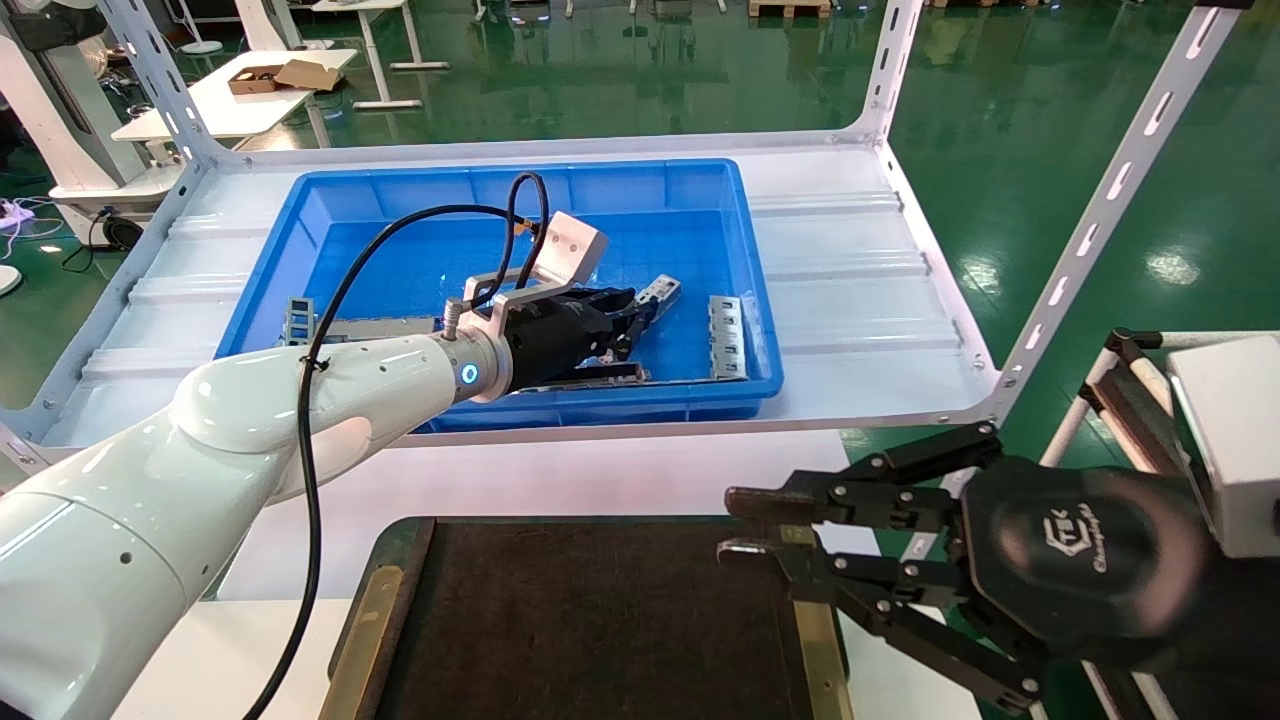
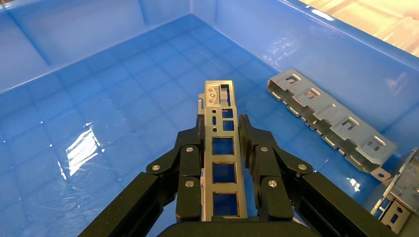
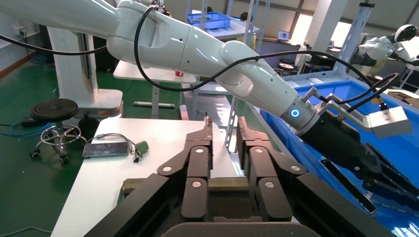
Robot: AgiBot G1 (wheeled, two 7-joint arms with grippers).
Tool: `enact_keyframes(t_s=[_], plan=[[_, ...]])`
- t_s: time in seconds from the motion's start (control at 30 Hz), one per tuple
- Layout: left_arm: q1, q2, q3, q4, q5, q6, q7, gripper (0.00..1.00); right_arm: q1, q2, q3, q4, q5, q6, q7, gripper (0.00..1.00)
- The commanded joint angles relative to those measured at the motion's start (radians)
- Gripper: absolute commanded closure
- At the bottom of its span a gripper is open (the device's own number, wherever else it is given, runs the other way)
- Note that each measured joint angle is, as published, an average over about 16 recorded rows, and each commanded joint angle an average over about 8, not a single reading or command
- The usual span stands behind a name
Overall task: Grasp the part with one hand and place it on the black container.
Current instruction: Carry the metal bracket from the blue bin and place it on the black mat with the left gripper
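Observation:
My left gripper (image 1: 640,315) reaches into the blue bin and is closing on the part (image 1: 662,291), a small silvery channel bar with square cutouts. In the left wrist view the part (image 2: 223,158) runs lengthwise between the black fingers (image 2: 190,163), its end sticking out past the tips, above the bin floor. The black container (image 1: 600,620), a dark flat tray with brass side strips, lies at the near edge in front of me. My right gripper (image 1: 730,522) hovers over the tray's right side, nearly closed and empty; it also shows in the right wrist view (image 3: 225,129).
The blue bin (image 1: 500,185) stands on a white metal shelf with slotted uprights (image 1: 1110,200). In it lie a grey multi-slot plate (image 1: 727,335) (image 2: 328,116), another piece at the left (image 1: 298,320) and a long dark bar (image 1: 580,375). A white table (image 3: 148,148) lies beyond the tray.

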Motion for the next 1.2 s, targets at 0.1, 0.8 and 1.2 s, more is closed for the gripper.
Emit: enact_keyframes(t_s=[0.1, 0.8, 1.2], plan=[[-0.001, 0.0, 0.016, 0.0, -0.025, -0.015, 0.0, 1.0, 0.0, 0.0, 0.0, 0.0, 0.0, 0.0, 0.0, 1.0], [-0.051, -0.049, -0.071, 0.01, -0.24, 0.078, 0.088, 1.0, 0.0, 0.0, 0.0, 0.0, 0.0, 0.0, 0.0, 1.0], [-0.014, -0.236, -0.127, -0.16, -0.328, 0.339, 0.091, 1.0, 0.0, 0.0, -0.001, 0.0, 0.0, 0.0, 0.0, 1.0]])
